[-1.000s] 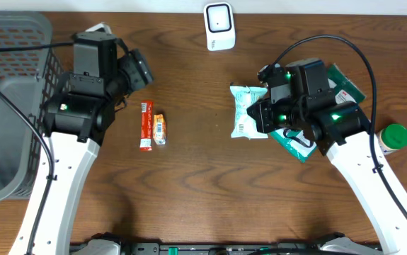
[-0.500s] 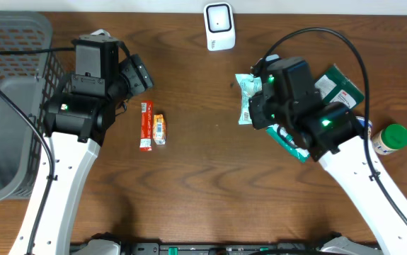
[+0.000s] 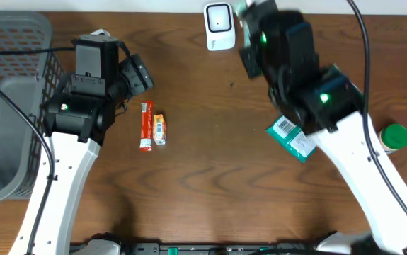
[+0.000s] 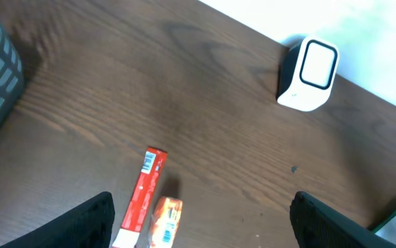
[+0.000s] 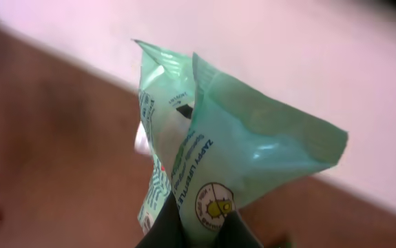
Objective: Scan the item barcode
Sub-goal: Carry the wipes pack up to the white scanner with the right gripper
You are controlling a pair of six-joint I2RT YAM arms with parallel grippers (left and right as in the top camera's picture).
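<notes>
Dark wood-grain counter [image 3: 203, 184], with a pale wall along its far edge. Grey mesh basket [image 3: 5, 106] at the left end. White scanner [image 3: 219, 26] standing at the far edge, centre. Red stick packet [image 3: 145, 126] with a small orange packet [image 3: 159, 129] touching its right side, both flat on the counter, left of centre. Left tool [image 4: 201, 215] hovering above those two, fingers spread wide, nothing between them. Right tool [image 5: 199, 233] raised at the far edge just right of the scanner, pinched tight on the bottom edge of a mint-green pouch [image 5: 204, 151]; the pouch is held off the counter, its printed face crumpled and turned toward the wrist camera. Dark green packet [image 3: 291, 138] lying right of centre, barcode label up. Green-capped bottle [image 3: 394, 136] near the right edge.
</notes>
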